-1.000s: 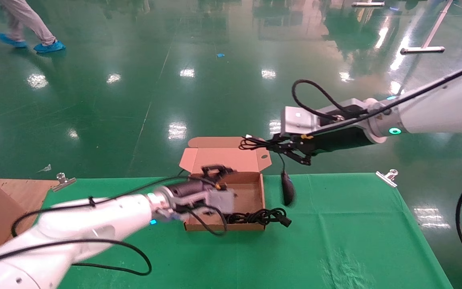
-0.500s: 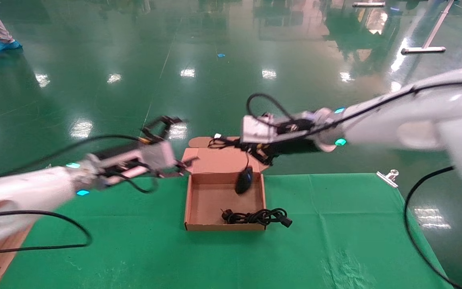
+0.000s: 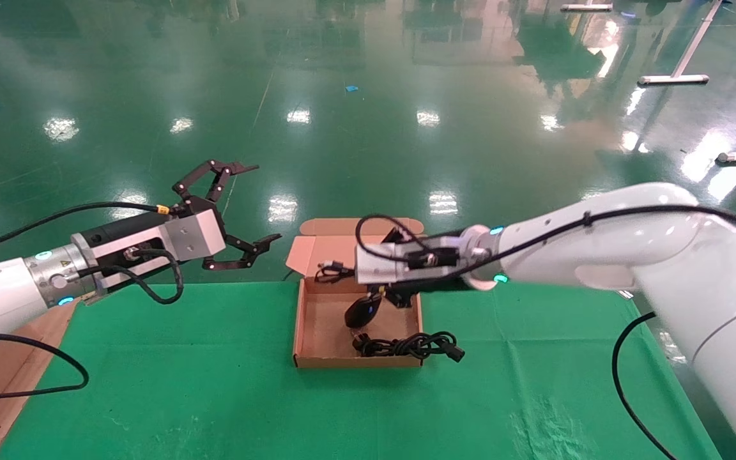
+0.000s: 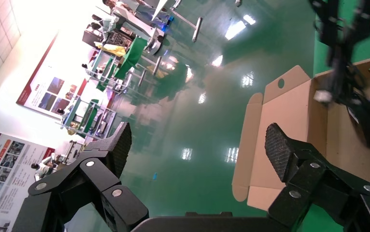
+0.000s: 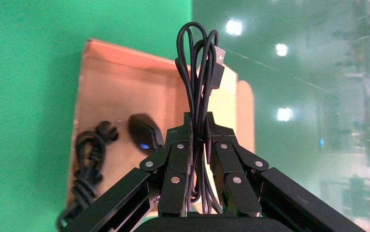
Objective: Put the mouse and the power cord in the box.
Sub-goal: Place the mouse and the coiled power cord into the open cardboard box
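So far, neither of the 2 items is fully settled. The power cord (image 3: 409, 345) lies along the near edge of the box (image 3: 304, 319), but its plug end hangs out over the box's near right corner onto the green cloth of the table (image 3: 534, 383).

The mouse (image 3: 360, 312) dangles inside the box near its middle; whether it touches the floor cannot be told. Its thin cable bundle (image 5: 198, 72) is pinched between the closed fingers of the right gripper (image 5: 198, 145), which is held over the box's far edge.

The left gripper (image 3: 230, 214) is held spread wide and empty, off the table's far left edge.

Release of the mouse and tucking in of the plug are judged to remain. The right gripper's fingertips are hidden in the head view.
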